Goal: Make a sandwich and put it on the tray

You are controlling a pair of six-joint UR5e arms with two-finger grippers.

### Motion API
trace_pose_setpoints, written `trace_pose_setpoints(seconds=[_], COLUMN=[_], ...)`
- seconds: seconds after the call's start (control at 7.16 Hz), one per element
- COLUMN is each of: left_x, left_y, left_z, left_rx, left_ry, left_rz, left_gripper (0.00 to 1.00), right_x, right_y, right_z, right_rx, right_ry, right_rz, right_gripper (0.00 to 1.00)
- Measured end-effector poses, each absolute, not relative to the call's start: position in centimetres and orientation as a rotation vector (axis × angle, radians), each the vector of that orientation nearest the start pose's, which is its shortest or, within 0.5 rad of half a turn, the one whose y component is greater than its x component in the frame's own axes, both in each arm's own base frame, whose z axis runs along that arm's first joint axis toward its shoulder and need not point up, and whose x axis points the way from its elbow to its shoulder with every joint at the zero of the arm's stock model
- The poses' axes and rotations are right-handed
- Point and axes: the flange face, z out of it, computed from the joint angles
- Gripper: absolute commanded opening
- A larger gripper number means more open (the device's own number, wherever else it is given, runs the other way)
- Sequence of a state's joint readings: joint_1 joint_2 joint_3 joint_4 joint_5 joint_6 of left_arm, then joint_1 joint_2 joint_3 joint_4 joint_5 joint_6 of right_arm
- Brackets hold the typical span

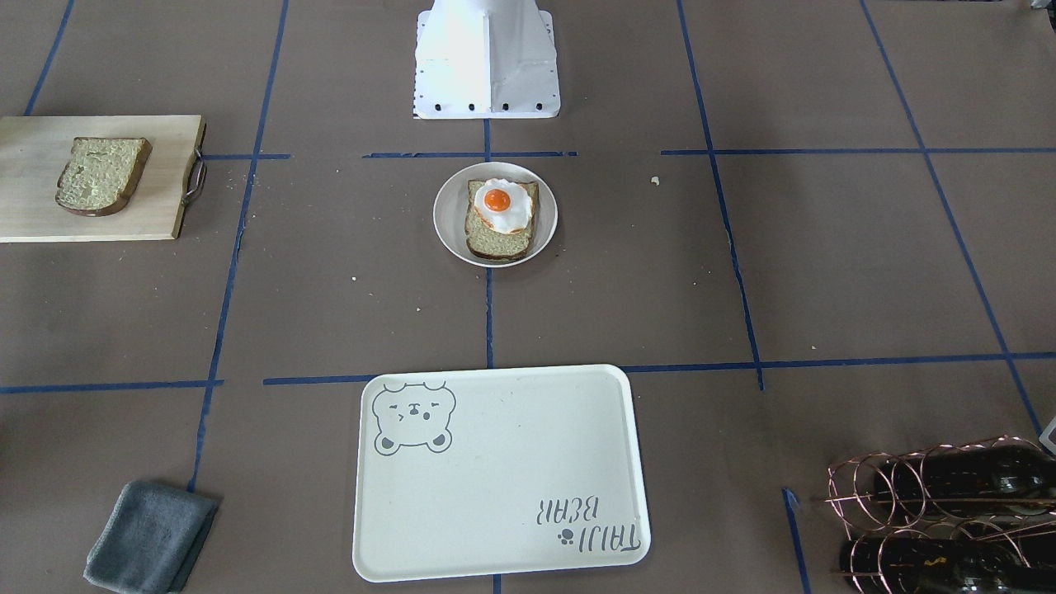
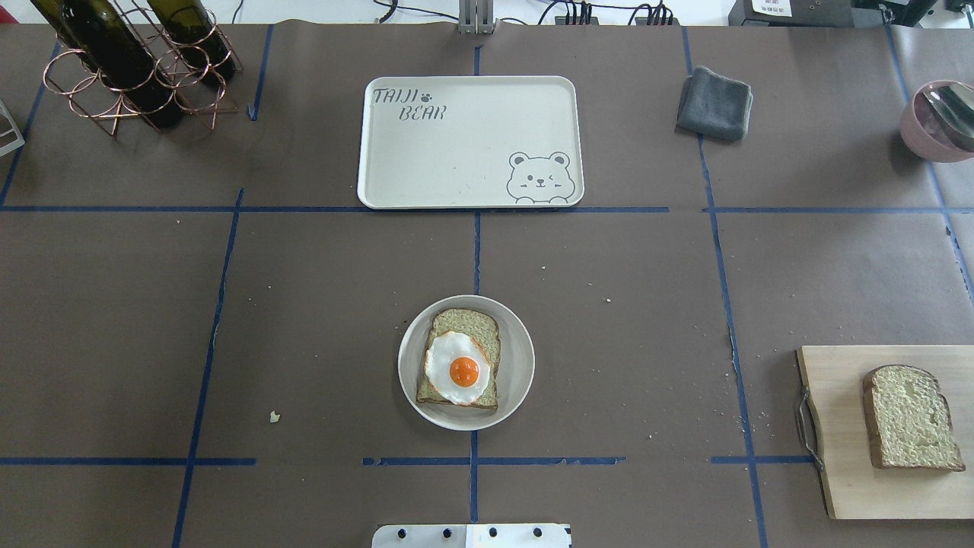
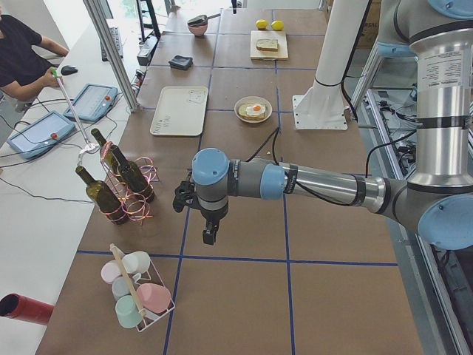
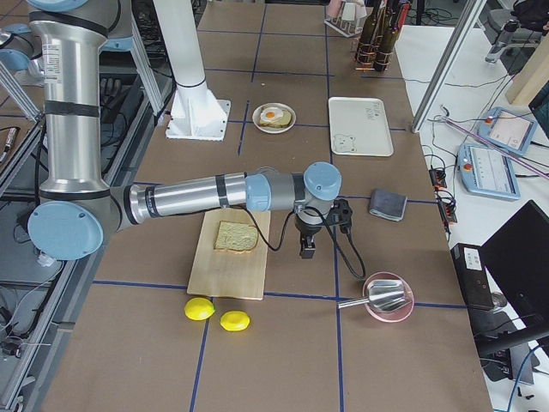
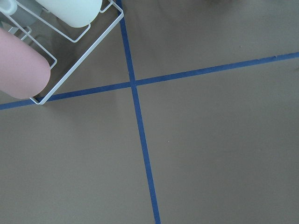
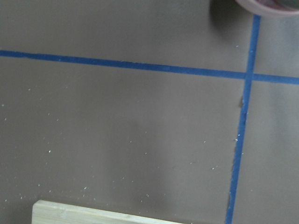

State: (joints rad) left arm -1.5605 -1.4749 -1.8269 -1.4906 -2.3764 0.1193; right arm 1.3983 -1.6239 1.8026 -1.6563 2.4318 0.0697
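Brown tabletop [image 2: 319,304], blue tape grid [image 2: 477,251]

A big brown table [image 2: 304,304] is holding everything up, and blue tape lines [image 2: 477,251] are cutting it into squares. The cream tray [image 2: 456,152] is lying flat on the side far from the robot. A round white plate [image 2: 521,365] is sitting in the middle, near the white robot base [image 1: 487,62]. A wooden board [image 2: 845,441] is lying on the robot's right, with two lemons [image 4: 199,309] sitting just beside it. A grey cloth [image 2: 714,103], a pink bowl [image 2: 917,141], a wire rack of bottles [image 2: 99,114] and a wire rack of cups [image 5: 88,51] are resting here too. Small crumbs [image 2: 275,416] are lying about.
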Motion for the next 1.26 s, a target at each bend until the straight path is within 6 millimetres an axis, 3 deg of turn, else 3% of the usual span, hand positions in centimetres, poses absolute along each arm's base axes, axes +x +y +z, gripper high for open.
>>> trace_pose_setpoints(seconds=[0.28, 0.56, 0.84, 1.12, 1.26], left_x=[-4.5, -3.4, -3.1, -3.0, -2.9], left_y=[-45.6, -45.9, -46.1, -46.1, -46.2], left_z=[57.6, 57.1, 57.0, 56.7, 56.4], left_rx=[0.157, 0.185, 0.199, 0.210, 0.217], left_ry=[0.838, 0.865, 0.865, 0.868, 0.869], left_rz=[0.193, 0.224, 0.236, 0.239, 0.230], left_gripper=[1.00, 1.00, 1.00, 1.00, 1.00], right_x=[-6.8, -11.0, -12.9, -13.8, -14.1], right_y=[-42.0, -36.3, -32.3, -30.4, -29.7], right_z=[58.0, 59.0, 60.1, 62.8, 64.2], right_rx=[-0.011, -0.020, -0.011, -0.054, -0.066], right_ry=[-0.895, -0.924, -0.935, -0.920, -0.939], right_rz=[-0.174, -0.036, 0.054, 0.102, 0.122], right_gripper=[1.00, 0.92, 0.92, 0.86, 0.72])
